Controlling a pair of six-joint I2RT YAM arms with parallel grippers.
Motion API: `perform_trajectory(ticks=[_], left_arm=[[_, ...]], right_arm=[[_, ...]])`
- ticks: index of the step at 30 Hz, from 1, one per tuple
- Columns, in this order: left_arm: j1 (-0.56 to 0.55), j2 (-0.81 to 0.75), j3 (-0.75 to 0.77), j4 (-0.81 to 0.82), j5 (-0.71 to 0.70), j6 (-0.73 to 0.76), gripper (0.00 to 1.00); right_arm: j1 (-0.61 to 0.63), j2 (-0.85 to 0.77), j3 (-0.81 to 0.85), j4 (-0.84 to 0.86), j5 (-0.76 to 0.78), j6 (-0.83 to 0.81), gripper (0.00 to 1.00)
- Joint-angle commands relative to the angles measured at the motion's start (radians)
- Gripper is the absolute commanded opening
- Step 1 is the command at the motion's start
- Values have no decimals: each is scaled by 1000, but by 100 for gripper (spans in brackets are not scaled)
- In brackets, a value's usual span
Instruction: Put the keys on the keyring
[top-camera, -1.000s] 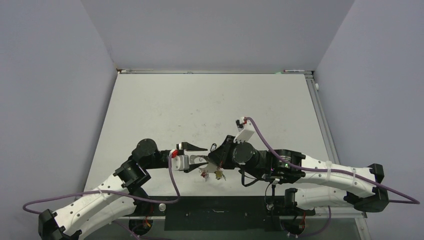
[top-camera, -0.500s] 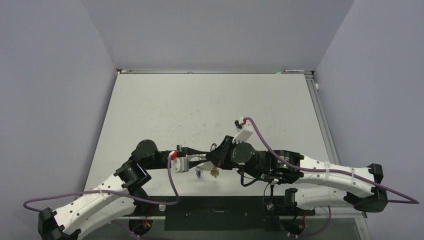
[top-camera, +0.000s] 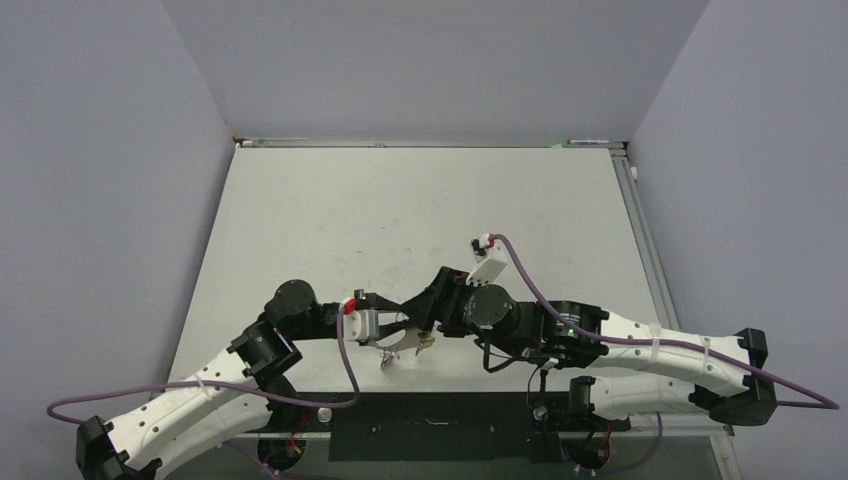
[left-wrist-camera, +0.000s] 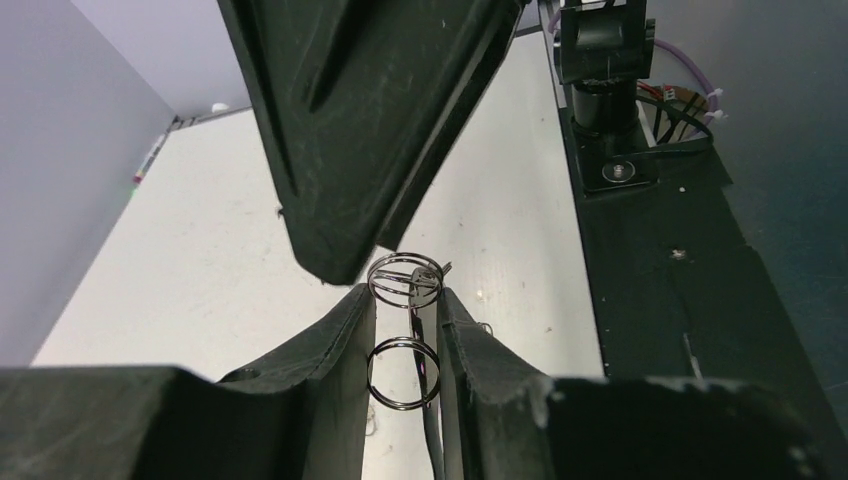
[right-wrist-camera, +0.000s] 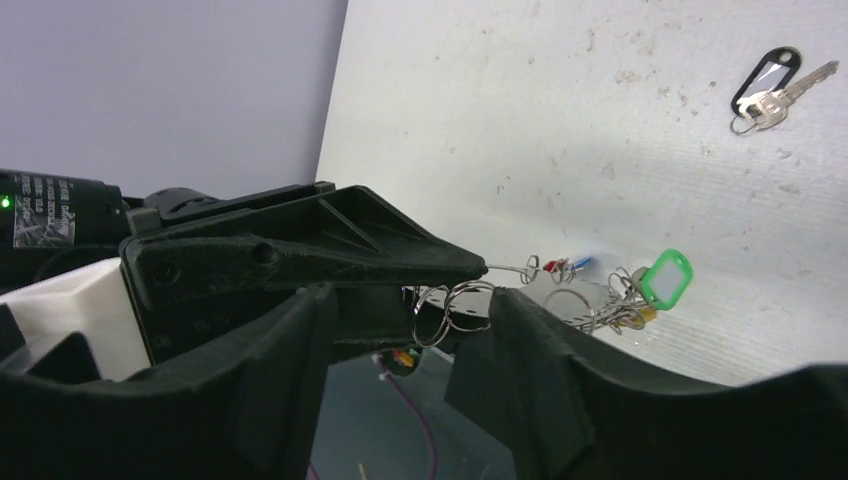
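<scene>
My left gripper (top-camera: 393, 318) is shut on the keyring (right-wrist-camera: 507, 267), a flat grey plate that runs out from its fingertip in the right wrist view. Small split rings (left-wrist-camera: 403, 372) sit between its fingers (left-wrist-camera: 345, 345). The keys (right-wrist-camera: 640, 295) hang in a bunch from the plate, one with a green head (right-wrist-camera: 667, 278), others red and blue (right-wrist-camera: 570, 265). In the top view they dangle below the two grippers (top-camera: 390, 360). My right gripper (top-camera: 428, 306) is open, its fingers on either side of the left fingertip and the rings (right-wrist-camera: 455, 305). A silvery key on a black oval clip (right-wrist-camera: 772, 88) lies apart on the table.
The white table (top-camera: 420, 210) stretches away behind both arms, with walls on three sides. A black base plate (top-camera: 440, 425) with cables and arm mounts runs along the near edge, just under the hanging keys.
The right gripper has opened from shut. The left gripper has narrowed on the plate. The bunch of keys has swung left and still hangs under the two grippers.
</scene>
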Motion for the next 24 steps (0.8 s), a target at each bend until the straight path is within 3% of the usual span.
perform_trajectory(ticks=[1, 4, 7, 11, 15, 24], left_arm=[[13, -18, 64, 24, -3, -115, 0], [51, -28, 62, 59, 35, -193, 0], [77, -43, 59, 87, 71, -267, 0], [99, -64, 69, 95, 130, -369, 0], [102, -70, 70, 94, 188, -423, 0], [102, -55, 132, -59, 264, -470, 0]], right_arm=[[-6, -57, 62, 15, 81, -70, 65], [-6, -78, 96, -2, 140, -132, 67], [-6, -107, 95, 62, 158, -322, 62], [-4, -175, 23, 234, -12, -743, 57], [-3, -246, -59, 327, -176, -1035, 55], [85, -203, -141, 296, -291, -1563, 56]])
